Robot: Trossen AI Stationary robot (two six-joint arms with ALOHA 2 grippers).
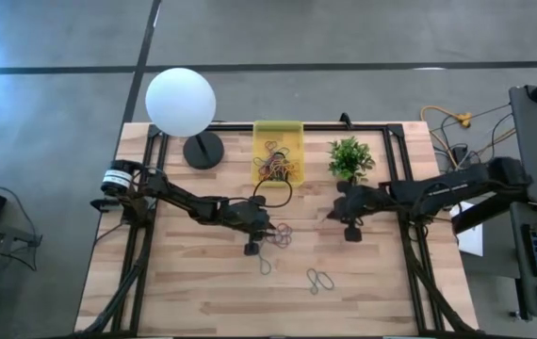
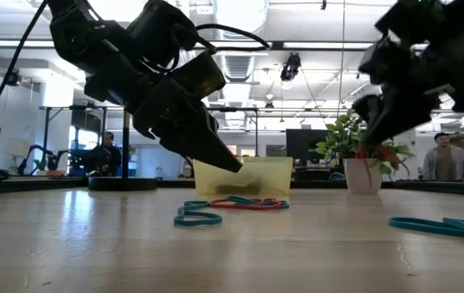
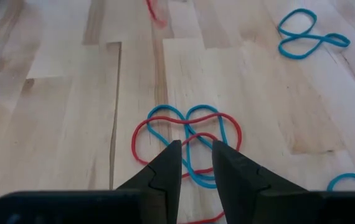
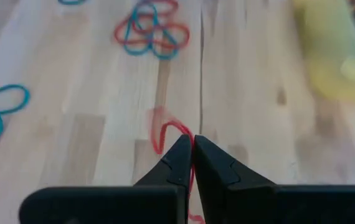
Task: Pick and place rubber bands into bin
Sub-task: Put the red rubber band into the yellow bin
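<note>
**Trainee:** Starting big: where does everything sit?

**Lead:** You have the table (image 1: 193, 292) with the bin (image 1: 278, 132) at its far edge, between the globe lamp (image 1: 181, 102) and the small plant (image 1: 350, 158). A heap of rubber bands (image 1: 278, 168) already lies inside it. More lie loose on the wood: a red-and-blue tangle (image 3: 187, 146) right under your left gripper (image 3: 196, 163), and a blue pair (image 1: 320, 280) nearer the front edge.

**Trainee:** And the grippers?

**Lead:** Your left gripper has its fingers narrowly parted, hovering above that tangle with nothing pinched yet. Your right gripper (image 4: 192, 157) is shut on a single red band (image 4: 165, 134), which trails limp from the tips above the table, short of the bin.

**Trainee:** How will they handle?

**Lead:** Judge them nearly weightless, floppy and stretchy. They will sag and swing, and tangled ones will likely drag neighbours along. Take one where two strands cross or bunch, so the tips get more than a flat thread (a lone strand lying flush may slip).

**Trainee:** Anything you can't read?

**Lead:** How many bands make up the tangle, and how much of the red band is really between the right tips. From table height, the left arm covers part of the bin.
</note>
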